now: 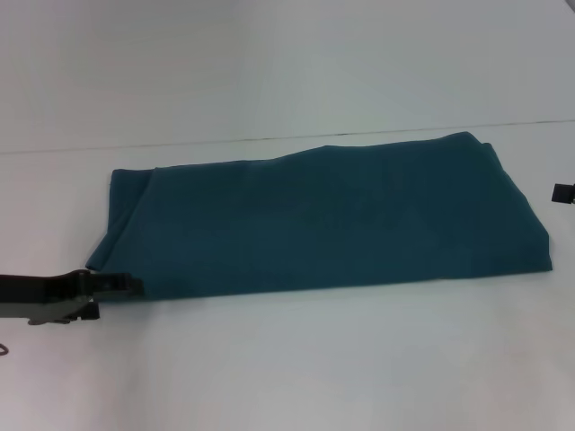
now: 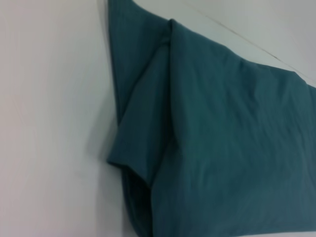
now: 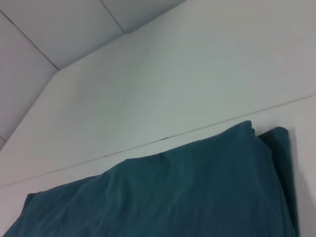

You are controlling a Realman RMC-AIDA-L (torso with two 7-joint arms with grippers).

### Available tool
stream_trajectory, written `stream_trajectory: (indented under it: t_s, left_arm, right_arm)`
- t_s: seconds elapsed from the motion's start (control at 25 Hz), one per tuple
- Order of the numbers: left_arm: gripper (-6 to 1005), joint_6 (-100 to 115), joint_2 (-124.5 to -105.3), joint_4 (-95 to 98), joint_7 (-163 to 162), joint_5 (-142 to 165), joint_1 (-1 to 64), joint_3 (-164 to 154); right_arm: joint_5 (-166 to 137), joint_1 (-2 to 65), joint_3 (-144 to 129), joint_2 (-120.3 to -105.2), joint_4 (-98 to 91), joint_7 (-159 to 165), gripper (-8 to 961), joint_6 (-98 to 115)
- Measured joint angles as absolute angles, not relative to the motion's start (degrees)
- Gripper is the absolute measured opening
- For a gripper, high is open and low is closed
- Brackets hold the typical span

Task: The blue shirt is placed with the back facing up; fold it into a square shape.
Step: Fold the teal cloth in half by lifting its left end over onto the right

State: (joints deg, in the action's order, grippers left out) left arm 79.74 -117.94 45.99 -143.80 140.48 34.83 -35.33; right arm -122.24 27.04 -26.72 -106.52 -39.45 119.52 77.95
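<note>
The blue shirt (image 1: pixel 323 215) lies folded into a long flat band across the white table, plain side up. My left gripper (image 1: pixel 126 284) reaches in from the left at the band's near left corner, touching or just at the cloth edge. The left wrist view shows that end of the blue shirt (image 2: pixel 217 143) with a tucked sleeve layer under the top fold. Only a small dark tip of my right gripper (image 1: pixel 562 192) shows at the right edge, beside the shirt's right end. The right wrist view shows the blue shirt (image 3: pixel 173 197) toward its far edge.
The white table (image 1: pixel 287 368) extends in front of the shirt. A thin seam line (image 1: pixel 269 137) runs across the surface just behind the shirt.
</note>
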Motion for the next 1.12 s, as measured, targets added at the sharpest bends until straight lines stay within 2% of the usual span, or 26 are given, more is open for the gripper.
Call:
stream_trajectory:
  t_s: [1.12]
  left_arm:
    - [937,72.3,-117.78,40.0,-146.8,140.9,37.2,-36.0]
  right_arm:
    - [-122.2,27.0,-25.3,-106.61,-40.3,118.2,923,79.3]
